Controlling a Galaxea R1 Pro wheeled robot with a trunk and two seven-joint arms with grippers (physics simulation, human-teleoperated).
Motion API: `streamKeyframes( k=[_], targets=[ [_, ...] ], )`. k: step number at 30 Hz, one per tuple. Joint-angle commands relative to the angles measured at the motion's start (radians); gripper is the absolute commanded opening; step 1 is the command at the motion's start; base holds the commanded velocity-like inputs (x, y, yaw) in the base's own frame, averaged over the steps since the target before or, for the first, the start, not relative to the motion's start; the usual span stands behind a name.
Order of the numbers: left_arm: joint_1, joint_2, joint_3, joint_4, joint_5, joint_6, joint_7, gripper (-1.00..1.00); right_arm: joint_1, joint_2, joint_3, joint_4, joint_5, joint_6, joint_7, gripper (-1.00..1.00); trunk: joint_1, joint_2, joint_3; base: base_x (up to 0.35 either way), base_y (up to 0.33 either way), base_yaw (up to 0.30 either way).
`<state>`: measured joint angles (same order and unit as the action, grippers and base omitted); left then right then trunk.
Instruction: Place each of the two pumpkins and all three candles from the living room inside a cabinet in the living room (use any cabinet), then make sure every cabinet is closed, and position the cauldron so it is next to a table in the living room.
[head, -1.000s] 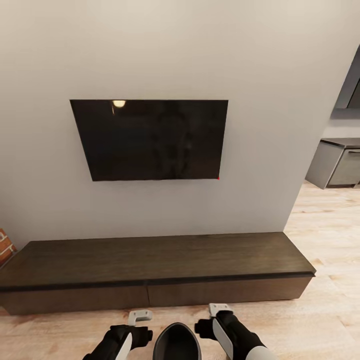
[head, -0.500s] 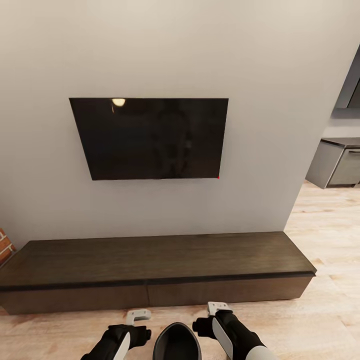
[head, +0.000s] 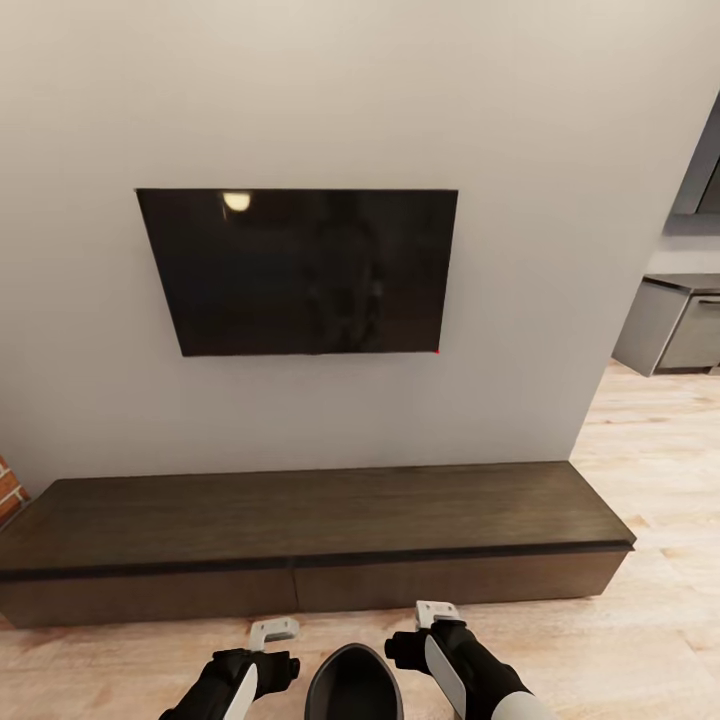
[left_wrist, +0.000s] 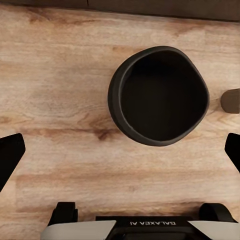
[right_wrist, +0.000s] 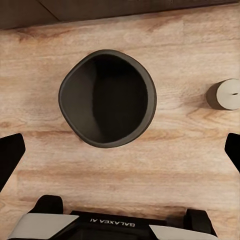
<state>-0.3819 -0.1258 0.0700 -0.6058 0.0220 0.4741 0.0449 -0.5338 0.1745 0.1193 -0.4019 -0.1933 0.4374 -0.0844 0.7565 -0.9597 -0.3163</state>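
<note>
Round black open-topped cauldron (left_wrist: 159, 95) sits on light wood-plank floor (left_wrist: 55, 70) betw. both arms, just in front of long low dark-brown wooden cabinet (head: 300, 530), drawers closed. Short tan-grey candle (right_wrist: 225, 93) stands near it. Left pincer (left_wrist: 120, 155) & right pincer (right_wrist: 120, 157) wide open, empty. Black TV (head: 300, 270) on wall above.

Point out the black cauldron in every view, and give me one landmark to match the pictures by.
Head view: the cauldron sits at the bottom edge, between the two arms.
Left wrist view: right of centre, seen from above.
Right wrist view: left of centre, seen from above.
Shared landmark: the dark cabinet, a dark strip beyond the cauldron in both wrist views.
</note>
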Motion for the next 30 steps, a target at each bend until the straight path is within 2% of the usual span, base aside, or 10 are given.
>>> streamKeyframes(
  k=[1,30],
  targets=[
    [0.000,0.000,0.000,0.000,0.000,-0.001,0.000,1.00,0.000,0.000,0.001,0.000,0.000,0.000,0.000,1.00,0.004,-0.007,-0.003,0.000,0.000,0.000],
    [0.000,-0.001,0.000,0.001,0.000,-0.002,-0.002,1.00,0.000,0.000,-0.004,-0.002,0.000,-0.003,-0.002,1.00,0.115,-0.210,-0.094,0.000,0.000,0.000]
  ],
)
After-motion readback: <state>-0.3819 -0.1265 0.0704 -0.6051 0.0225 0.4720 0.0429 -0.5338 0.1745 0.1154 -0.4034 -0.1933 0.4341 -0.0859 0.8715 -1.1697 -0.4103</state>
